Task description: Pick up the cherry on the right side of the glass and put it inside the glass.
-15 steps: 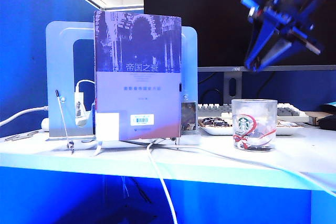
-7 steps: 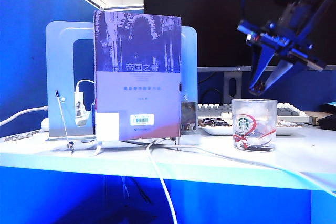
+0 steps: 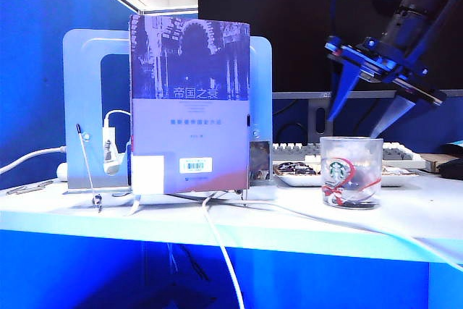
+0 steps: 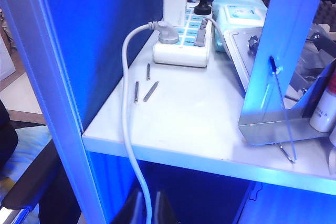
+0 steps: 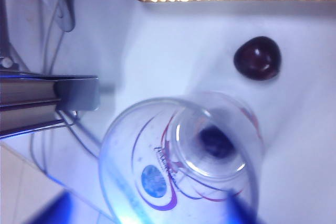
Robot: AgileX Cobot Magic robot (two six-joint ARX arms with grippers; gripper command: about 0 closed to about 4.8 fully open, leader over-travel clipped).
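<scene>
The right gripper point(image 3: 356, 122), upper right of the exterior view, hangs just above the glass point(image 3: 351, 172) with jaws spread wide and empty. A dark cherry point(image 5: 216, 142) seems to lie inside the glass — blurred, though — so lift straight up, clear of the rim. Left gripper point(image 4: 143, 209): barely visible, state unclear.
</scene>
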